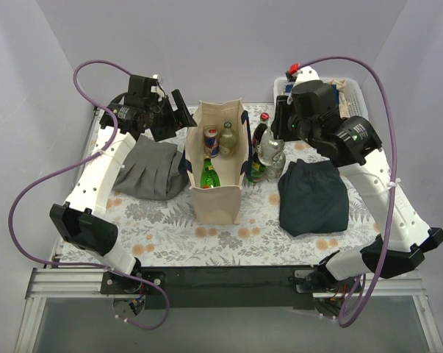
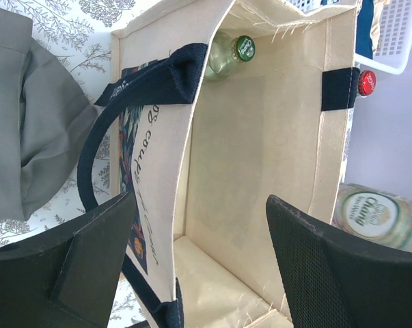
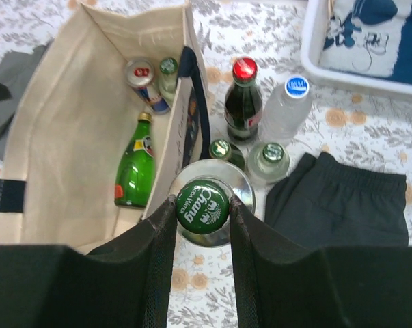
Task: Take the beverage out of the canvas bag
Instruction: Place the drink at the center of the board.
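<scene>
The cream canvas bag (image 1: 220, 198) with navy handles stands open at mid table. Inside it are a green bottle (image 3: 136, 164), a can (image 3: 143, 75) and a clear bottle with a green cap (image 3: 167, 68). My right gripper (image 3: 201, 208) is shut on the green Chang cap of a clear bottle (image 3: 210, 236), which is upright just outside the bag's right wall. My left gripper (image 2: 199, 201) is open at the bag's far left rim. Its fingers (image 2: 62, 266) straddle the left wall (image 2: 158, 171) without touching it. In the top view it sits at the bag's far left corner (image 1: 175, 112).
A cola bottle (image 3: 244, 102), a blue-capped water bottle (image 3: 287, 102) and two more bottles (image 3: 268, 158) stand right of the bag. A dark cloth (image 1: 313, 195) lies to the right, a grey cloth (image 1: 151, 169) to the left. A white basket (image 1: 353, 92) sits at the back right.
</scene>
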Controlling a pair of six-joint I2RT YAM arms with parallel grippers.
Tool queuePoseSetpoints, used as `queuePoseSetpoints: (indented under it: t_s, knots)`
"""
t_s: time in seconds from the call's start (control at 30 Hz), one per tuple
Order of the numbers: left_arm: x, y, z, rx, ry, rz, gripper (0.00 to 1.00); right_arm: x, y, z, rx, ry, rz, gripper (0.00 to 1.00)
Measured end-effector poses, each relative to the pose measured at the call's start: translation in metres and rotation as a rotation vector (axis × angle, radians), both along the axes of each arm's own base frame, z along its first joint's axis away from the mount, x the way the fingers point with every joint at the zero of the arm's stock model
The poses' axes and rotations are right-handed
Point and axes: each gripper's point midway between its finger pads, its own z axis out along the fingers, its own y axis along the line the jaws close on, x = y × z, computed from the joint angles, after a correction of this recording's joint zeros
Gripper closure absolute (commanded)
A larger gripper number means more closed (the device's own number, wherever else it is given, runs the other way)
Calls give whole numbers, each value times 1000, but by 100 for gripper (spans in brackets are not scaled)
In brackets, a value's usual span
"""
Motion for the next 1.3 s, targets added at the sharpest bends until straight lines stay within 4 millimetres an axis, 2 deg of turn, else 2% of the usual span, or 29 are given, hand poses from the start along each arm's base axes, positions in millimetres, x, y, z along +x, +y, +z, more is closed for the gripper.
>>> queuePoseSetpoints:
  t_s: [0.23,0.73,1.07,1.3]
  knots:
    - [-3,0,-3,-2,6,0,24,-7,-9,-45,-55,94,-40,99]
    - [-3,0,0,-10,-7,1,24,-15,-27,-107,-111,164,-122,99]
    - [-3,0,0,-10,-7,1,24,-15,-40,-162,-143,182,-195,99]
    - [-4,1,-3,-7,1,1,24,-6,-44,-178,-147,129,-233,99]
